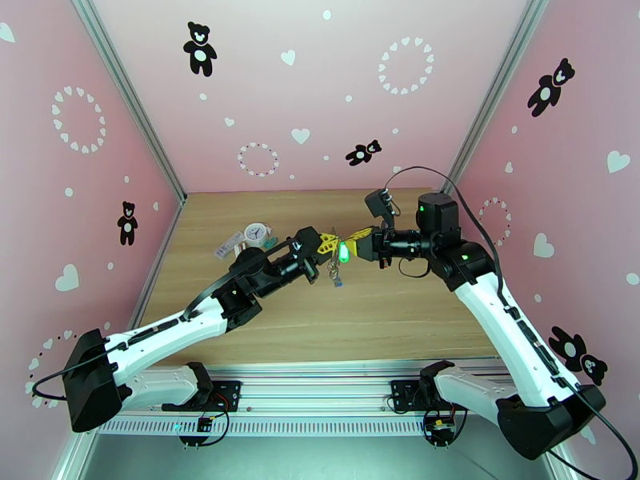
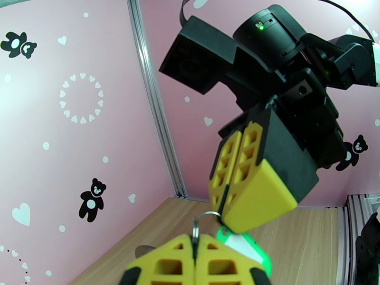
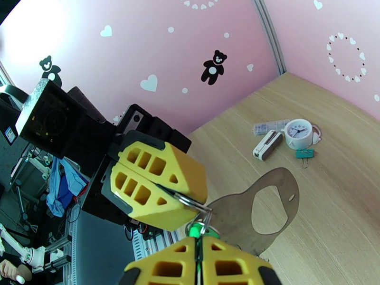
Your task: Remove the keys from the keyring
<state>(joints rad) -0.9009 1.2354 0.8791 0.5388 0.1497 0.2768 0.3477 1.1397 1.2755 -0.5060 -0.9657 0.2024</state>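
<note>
The left gripper (image 3: pixel 189 205) was found clamped on the keyring (image 3: pixel 237 219) at 1 of its small metal rings (image 2: pixel 207 215). The flat holder was held in the air above the table (image 1: pixel 400 314). The right gripper (image 3: pixel 198 243) was set tip to tip against it, pinched on the green-tagged key (image 3: pixel 194 230). 1 further key (image 1: pixel 337 280) with a bluish tag was noted dangling beneath. A clock-face charm (image 3: pixel 298 133) and a teal clip (image 3: pixel 304 153) were recorded close together, on the far left of the table.

The light is bright and even. Faint shadows lie on the table (image 1: pixel 400 314). White glare glows top left in the right wrist view. Edges look bent.
</note>
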